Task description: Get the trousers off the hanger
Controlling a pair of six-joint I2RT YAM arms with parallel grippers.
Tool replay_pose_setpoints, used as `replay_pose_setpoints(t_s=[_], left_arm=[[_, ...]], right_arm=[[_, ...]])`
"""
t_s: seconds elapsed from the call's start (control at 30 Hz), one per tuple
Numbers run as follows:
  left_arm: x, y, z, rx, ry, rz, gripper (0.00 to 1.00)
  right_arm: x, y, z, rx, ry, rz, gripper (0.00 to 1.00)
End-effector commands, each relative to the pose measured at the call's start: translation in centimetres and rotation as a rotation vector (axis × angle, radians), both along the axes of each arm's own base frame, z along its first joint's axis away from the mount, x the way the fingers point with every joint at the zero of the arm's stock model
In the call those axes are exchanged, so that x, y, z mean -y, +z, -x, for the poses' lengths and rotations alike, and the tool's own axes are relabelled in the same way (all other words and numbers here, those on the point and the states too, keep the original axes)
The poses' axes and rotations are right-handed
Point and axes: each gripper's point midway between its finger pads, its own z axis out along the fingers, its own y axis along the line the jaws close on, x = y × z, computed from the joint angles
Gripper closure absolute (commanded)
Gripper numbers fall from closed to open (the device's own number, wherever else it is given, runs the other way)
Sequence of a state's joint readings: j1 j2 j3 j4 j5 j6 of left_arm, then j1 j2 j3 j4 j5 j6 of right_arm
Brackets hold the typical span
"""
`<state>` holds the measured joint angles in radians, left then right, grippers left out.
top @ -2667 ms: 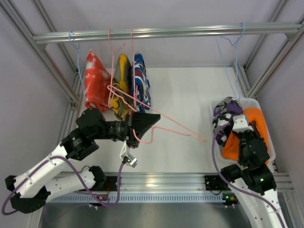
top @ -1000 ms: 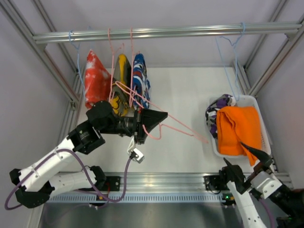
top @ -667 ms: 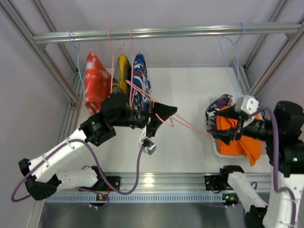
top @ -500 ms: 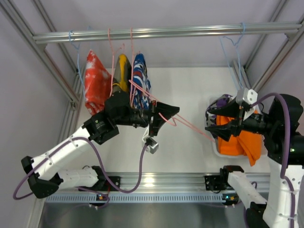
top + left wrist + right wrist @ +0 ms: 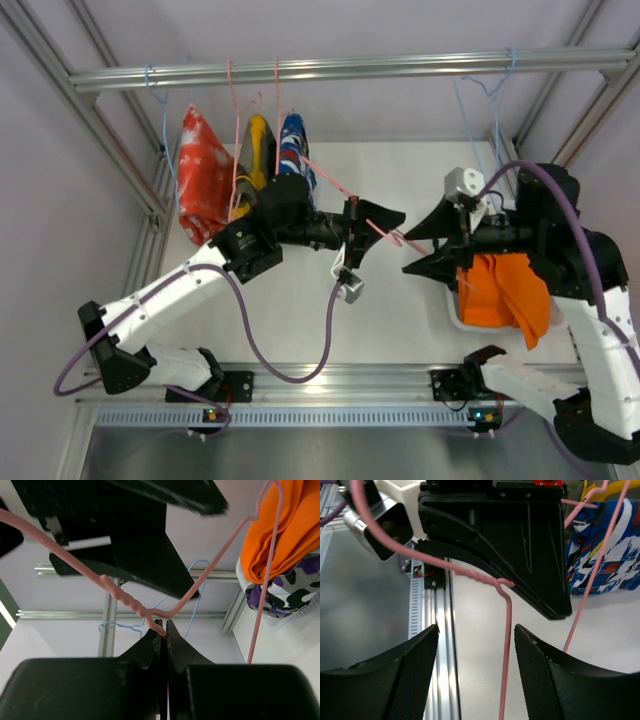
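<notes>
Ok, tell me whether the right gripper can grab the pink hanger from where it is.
Probably yes. The right gripper is open and the pink hanger wire runs between its fingers, with nothing else in the gap. The left gripper is shut on the same wire nearby.

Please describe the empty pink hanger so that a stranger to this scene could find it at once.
Find the metal rail across the top, then the blue patterned garment hanging from it. Just right of that, the left gripper holds the pink hanger over the table, fingers shut on its twisted neck. Unlike the other pink hangers, it carries no cloth.
</notes>
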<state>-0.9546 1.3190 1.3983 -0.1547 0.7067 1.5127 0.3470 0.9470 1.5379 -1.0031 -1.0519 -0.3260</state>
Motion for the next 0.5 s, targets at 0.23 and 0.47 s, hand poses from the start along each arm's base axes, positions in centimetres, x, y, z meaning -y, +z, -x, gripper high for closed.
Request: replay_pose_setpoints(t_s=[0.23, 0.47], left_arm=[[1.0, 3.5, 1.2, 0.068, -0.091, 0.094, 1.00], [0.7, 2.9, 0.8, 0.070, -0.060, 0.095, 0.95]], right_arm=[[-2.6, -1.9, -2.8, 0.017, -0.021, 0.090, 0.49], [-2.9, -0.5, -2.0, -0.004, -0.025, 0.029, 1.00]])
